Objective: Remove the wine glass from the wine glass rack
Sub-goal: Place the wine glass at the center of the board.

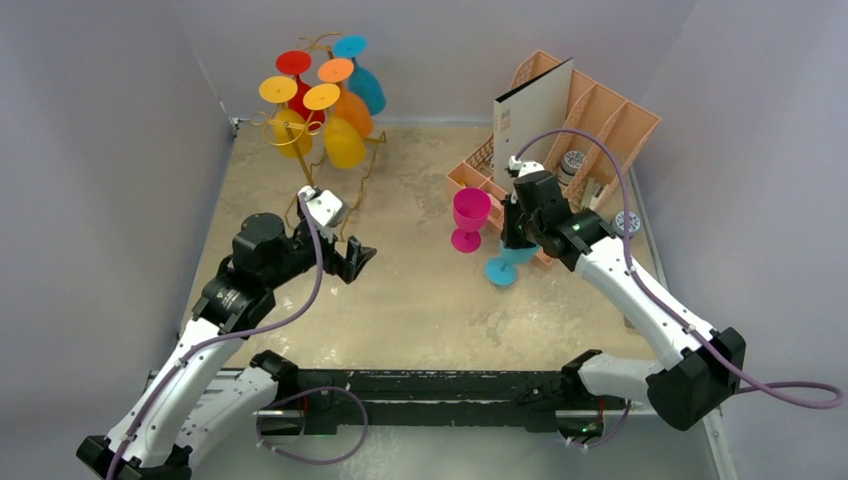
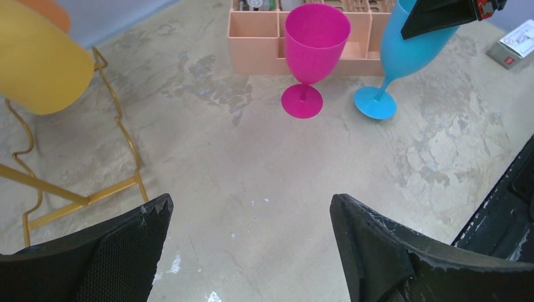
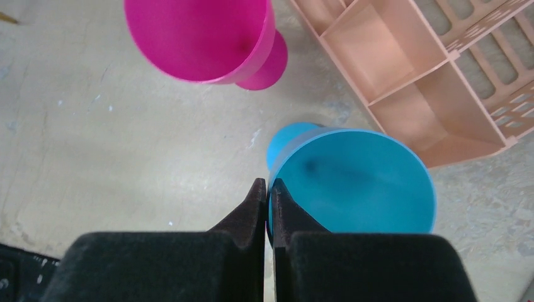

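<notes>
The gold wire wine glass rack (image 1: 372, 165) stands at the back left with several coloured wine glasses hanging bowl-down, among them a yellow one (image 2: 38, 69) beside the rack's leg (image 2: 129, 151). A magenta wine glass (image 1: 470, 215) (image 2: 315, 38) (image 3: 201, 38) stands upright on the table. My right gripper (image 1: 517, 235) (image 3: 267, 185) is shut on the rim of a blue wine glass (image 1: 505, 268) (image 2: 409, 53) (image 3: 359, 182), which tilts with its foot at the tabletop. My left gripper (image 1: 358, 260) (image 2: 249, 211) is open and empty over bare table, right of the rack.
A peach slotted organiser (image 1: 600, 120) (image 2: 252, 47) (image 3: 403, 82) sits at the back right, just behind both standing glasses, holding a white board (image 1: 535, 120) and a round tin (image 1: 573, 162). A small box (image 2: 516, 44) lies by the right wall.
</notes>
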Robot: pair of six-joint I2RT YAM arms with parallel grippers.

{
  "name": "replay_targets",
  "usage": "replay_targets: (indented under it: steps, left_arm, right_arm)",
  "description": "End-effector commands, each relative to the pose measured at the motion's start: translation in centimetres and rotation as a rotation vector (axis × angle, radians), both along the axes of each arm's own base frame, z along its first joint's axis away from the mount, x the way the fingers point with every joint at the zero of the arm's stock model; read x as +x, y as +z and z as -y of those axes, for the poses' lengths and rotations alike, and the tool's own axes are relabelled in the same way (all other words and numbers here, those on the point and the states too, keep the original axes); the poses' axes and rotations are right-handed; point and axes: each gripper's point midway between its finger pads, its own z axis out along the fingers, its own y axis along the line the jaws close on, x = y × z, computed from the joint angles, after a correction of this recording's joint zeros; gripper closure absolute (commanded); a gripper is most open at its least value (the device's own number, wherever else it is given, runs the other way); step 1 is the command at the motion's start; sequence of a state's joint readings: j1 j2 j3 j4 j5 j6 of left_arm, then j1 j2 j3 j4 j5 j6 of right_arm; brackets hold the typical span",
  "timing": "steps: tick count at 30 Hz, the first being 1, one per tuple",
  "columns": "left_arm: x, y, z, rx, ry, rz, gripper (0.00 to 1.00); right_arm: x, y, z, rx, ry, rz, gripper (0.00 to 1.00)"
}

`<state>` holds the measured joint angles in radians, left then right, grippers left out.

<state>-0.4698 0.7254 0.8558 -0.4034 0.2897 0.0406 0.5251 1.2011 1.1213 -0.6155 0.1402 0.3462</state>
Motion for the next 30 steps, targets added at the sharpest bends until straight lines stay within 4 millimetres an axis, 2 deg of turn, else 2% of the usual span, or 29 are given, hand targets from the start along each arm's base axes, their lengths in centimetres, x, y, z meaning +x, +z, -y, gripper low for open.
replay_targets:
  steps: [1, 7, 11, 17, 24, 30]
  left_arm:
    - [0.7, 1.9, -1.4, -0.055, 0.125, -0.001, 0.05]
    - [0.5, 2.4, -2.1, -0.056, 0.153, 0.030, 0.02]
    - [1.2, 2.3, -3.7, -0.071, 0.266, 0.021, 0.02]
    - [1.3, 2.2, -4.0, -0.066, 0.290, 0.018, 0.01]
    - [1.5, 2.2, -4.2, -0.065, 0.306, 0.018, 0.01]
    - [1.6, 2.1, -4.3, -0.054, 0.304, 0.022, 0.01]
  right_arm:
    - [2.9, 1.0, 0.4, -0.037, -0.052, 0.111, 1.00]
    - [4.2, 0.4, -0.9, -0.009, -0.007, 0.165, 1.00]
    - [4.7, 0.3, -1.1, -0.020, 0.022, 0.199, 1.00]
    - [4.4, -0.4, -1.4, -0.029, 0.055, 0.177, 1.00]
    - [3.6, -2.3, -1.7, -0.054, 0.106, 0.099, 1.00]
    - [3.4, -2.1, -1.0, -0.082, 0.103, 0.113, 1.00]
